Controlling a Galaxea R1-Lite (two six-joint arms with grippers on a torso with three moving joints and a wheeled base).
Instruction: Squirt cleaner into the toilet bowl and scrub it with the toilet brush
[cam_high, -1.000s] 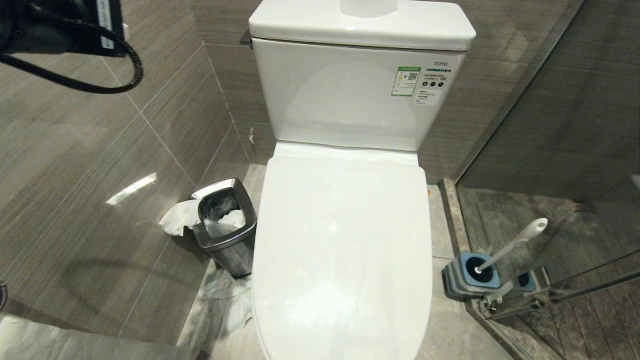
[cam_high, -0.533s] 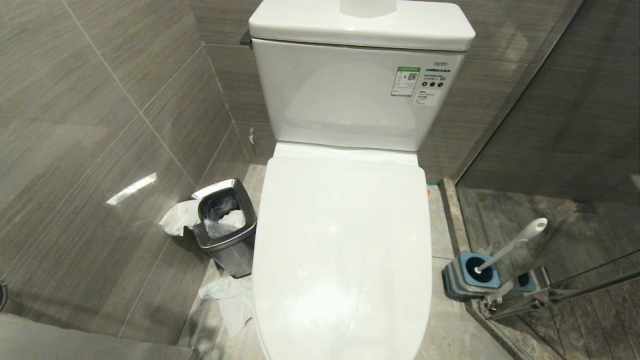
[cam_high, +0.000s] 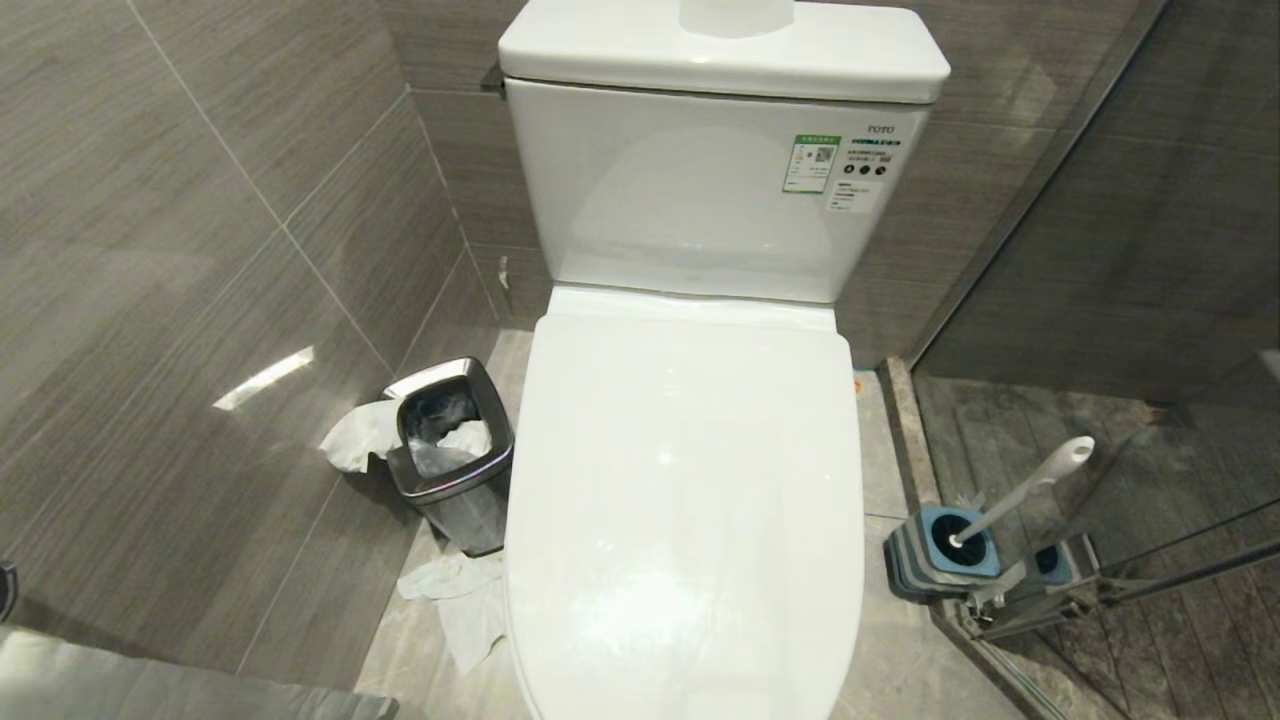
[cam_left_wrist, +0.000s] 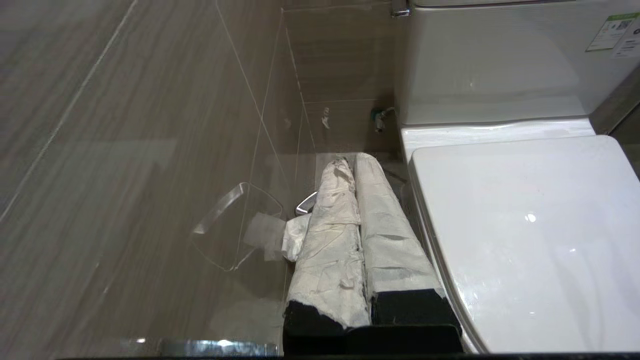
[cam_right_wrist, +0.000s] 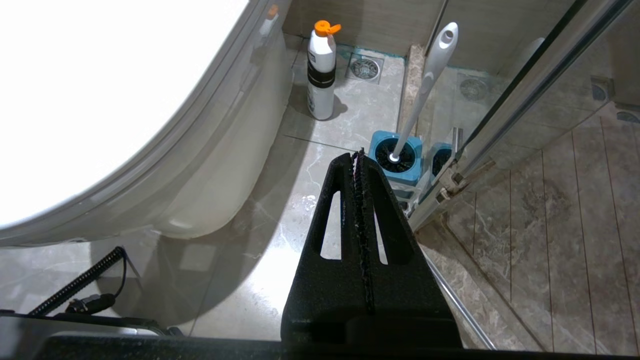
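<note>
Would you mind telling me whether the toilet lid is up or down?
Down: the white toilet lid lies flat, covering the bowl completely.

Toilet bowl is hidden under closed white lid (cam_high: 685, 500). Brush (cam_high: 1020, 490), with slim white handle, is stood tilted in blue holder (cam_high: 935, 545) on floor, right of toilet. A cleaner bottle is seen.

Dim, w/ glare on lid (cam_high: 680, 600)
</note>
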